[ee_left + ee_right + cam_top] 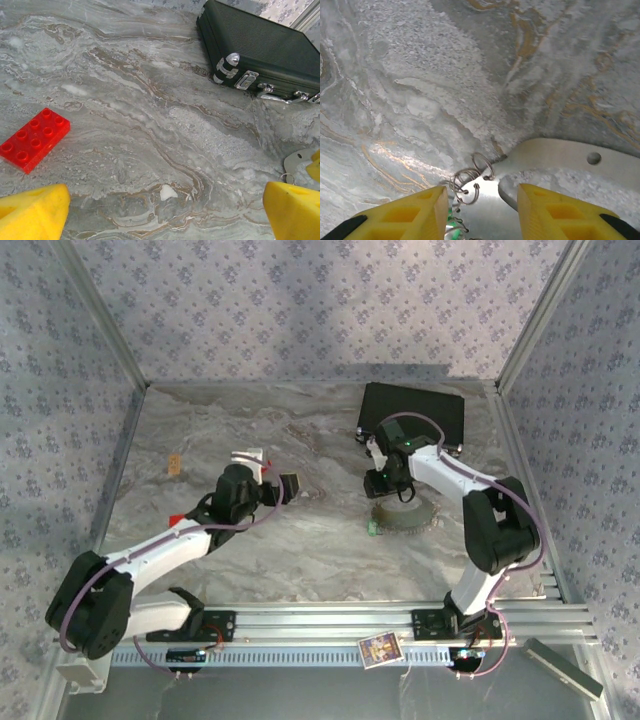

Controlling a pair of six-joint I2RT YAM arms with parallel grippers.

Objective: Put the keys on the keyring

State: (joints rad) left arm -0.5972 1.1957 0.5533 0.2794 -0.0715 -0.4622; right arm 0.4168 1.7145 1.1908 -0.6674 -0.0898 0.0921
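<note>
Yellow fingers [410, 212] of the right tool [480, 189] stand apart, gripping nothing. Between their tips the keyring [467, 182] lies on the bench [420, 75], touching a flat metal plate [560, 155], right of centre near the black case [410, 410]. Further out, the left tool [165, 195] is spread wide, empty.

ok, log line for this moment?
left gripper: open, empty, above table | right gripper: open, straddling keyring | keyring: on table, beside metal plate
</note>
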